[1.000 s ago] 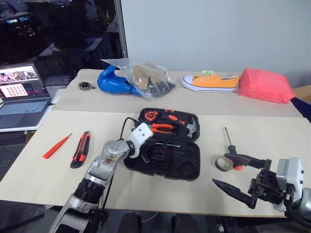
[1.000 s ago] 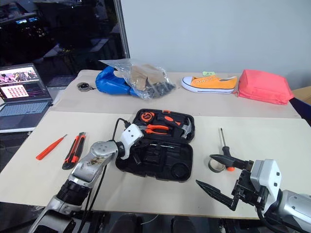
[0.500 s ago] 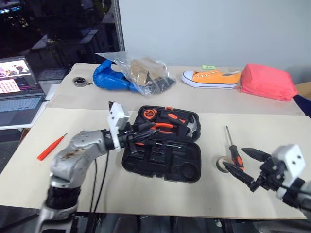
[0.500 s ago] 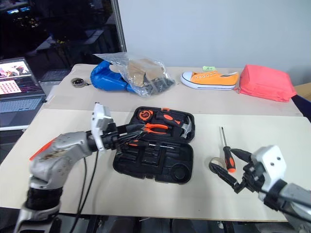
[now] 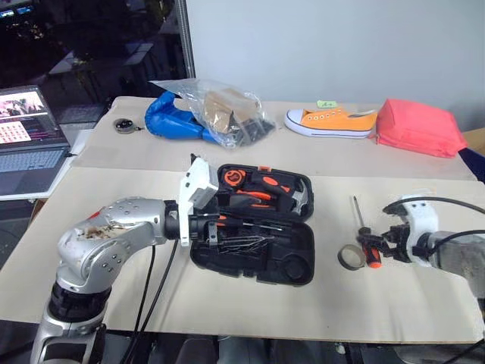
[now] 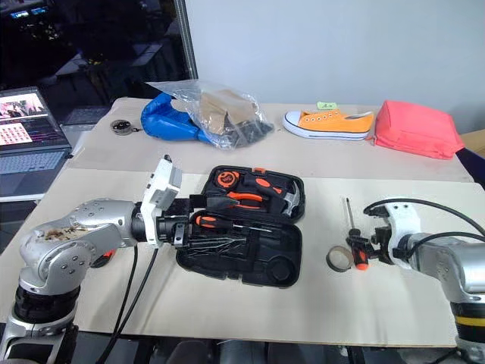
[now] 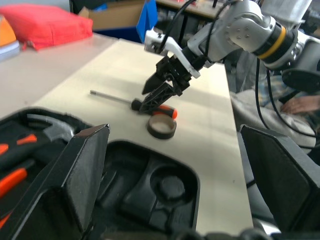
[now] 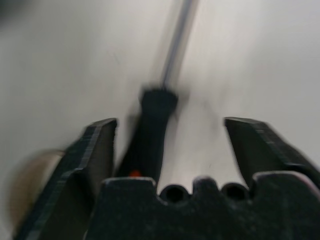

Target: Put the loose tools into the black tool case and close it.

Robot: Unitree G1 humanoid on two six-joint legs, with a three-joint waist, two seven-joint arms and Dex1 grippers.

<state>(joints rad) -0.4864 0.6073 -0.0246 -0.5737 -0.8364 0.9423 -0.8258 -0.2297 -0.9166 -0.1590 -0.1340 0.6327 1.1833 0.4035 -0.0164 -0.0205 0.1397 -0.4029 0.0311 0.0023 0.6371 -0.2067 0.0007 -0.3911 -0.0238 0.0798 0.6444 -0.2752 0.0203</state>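
Right gripper [image 6: 362, 250] has dropped over the screwdriver [image 6: 352, 236], previously hovering nearer.

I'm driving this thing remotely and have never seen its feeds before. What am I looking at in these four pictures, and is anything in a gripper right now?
The two wide pictures come from the robot's head, looking down over its arms at a table. The other two come from cameras on each wrist, looking along that gripper's fingers.

The left gripper hovers open over the black tool case, which lies open with tools in its slots; it holds nothing. The right gripper is open, its fingers either side of the handle of a black-and-orange screwdriver lying on the table, not yet gripped. A small tape roll lies beside it.

At the back are an orange shoe, a pink-red pouch, a plastic bag and a laptop.
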